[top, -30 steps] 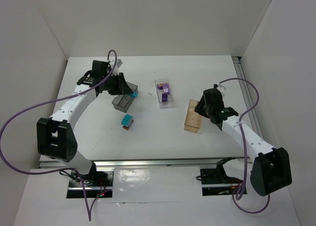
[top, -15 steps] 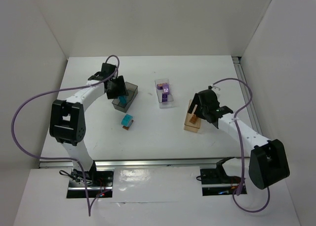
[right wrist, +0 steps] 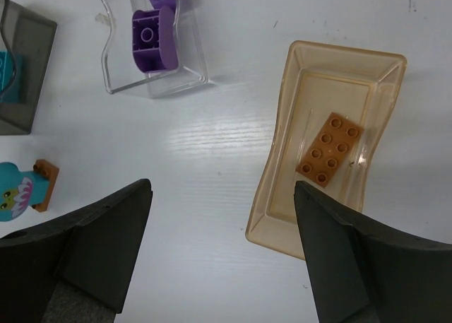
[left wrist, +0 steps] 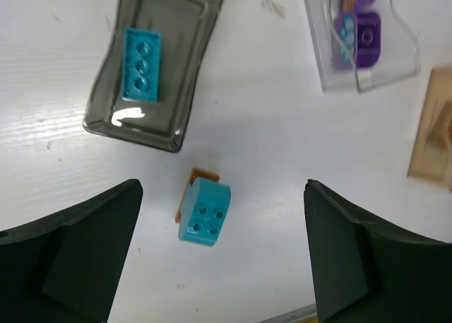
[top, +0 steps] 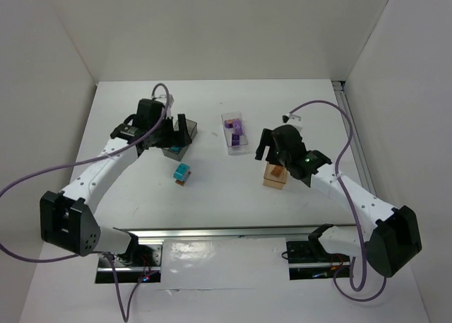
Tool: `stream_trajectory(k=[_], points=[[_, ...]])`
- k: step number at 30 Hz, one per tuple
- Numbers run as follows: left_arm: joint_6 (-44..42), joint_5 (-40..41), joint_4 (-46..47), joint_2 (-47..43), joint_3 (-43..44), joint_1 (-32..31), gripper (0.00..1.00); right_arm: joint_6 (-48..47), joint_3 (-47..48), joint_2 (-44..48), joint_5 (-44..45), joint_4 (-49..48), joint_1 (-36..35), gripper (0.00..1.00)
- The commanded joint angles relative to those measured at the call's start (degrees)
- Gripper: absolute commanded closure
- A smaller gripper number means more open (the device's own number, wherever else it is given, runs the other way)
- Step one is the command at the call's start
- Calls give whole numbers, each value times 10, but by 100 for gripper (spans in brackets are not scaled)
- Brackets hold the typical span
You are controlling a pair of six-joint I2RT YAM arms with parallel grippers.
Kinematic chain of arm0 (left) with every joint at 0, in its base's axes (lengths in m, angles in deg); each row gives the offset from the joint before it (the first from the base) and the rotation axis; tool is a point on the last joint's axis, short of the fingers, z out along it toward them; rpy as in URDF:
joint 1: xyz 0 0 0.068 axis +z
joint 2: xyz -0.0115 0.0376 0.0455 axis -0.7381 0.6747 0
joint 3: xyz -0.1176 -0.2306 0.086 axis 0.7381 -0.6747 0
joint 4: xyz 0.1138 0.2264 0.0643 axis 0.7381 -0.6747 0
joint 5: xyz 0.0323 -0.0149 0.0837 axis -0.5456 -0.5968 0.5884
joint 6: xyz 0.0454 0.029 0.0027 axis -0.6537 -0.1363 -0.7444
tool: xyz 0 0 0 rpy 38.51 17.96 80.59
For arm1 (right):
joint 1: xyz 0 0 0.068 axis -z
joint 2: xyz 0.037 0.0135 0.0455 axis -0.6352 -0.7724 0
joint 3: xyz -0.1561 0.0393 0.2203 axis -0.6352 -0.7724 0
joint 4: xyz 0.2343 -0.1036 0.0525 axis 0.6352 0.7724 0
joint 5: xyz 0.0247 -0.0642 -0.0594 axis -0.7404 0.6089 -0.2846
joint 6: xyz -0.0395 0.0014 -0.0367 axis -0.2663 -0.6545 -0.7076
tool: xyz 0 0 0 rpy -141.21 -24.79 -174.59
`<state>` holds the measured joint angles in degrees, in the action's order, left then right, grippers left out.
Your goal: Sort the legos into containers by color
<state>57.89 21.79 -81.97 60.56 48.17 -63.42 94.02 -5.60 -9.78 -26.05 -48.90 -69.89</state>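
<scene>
From above, three containers sit on the white table [top: 226,196]: the dark grey bin [top: 185,133] to the left, the clear bin [top: 236,141] in the middle and farther back, and the amber bin [top: 275,178] to the right. The left gripper [top: 175,131] hangs over the grey bin and the right gripper [top: 268,152] over the far end of the amber bin. One loose clump [top: 182,173] lies on the table near the grey bin, on its near side.

The left wrist view shows both fingers [left wrist: 70,259] spread wide with nothing between them. One teal brick [left wrist: 141,63] lies in the grey bin. The clump is two bricks, teal on orange-brown. Three purple bricks [left wrist: 361,34] are in the clear bin.

In the right wrist view the fingers [right wrist: 346,252] are also spread apart and hold nothing. One orange-brown brick [right wrist: 330,150] lies flat in the amber bin.
</scene>
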Motion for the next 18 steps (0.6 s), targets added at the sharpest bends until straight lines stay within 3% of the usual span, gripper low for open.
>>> stream_trajectory(k=[1,11,18], points=[[-32,-4,-39,5,-49,-33,0,5,20,-13,23,0,-12,11],[-25,-4,-75,70,-45,-70,0,16,25,-12,38,5,-29,10],[-2,42,-64,102,-45,-95,26,21,25,-12,38,10,-29,10]])
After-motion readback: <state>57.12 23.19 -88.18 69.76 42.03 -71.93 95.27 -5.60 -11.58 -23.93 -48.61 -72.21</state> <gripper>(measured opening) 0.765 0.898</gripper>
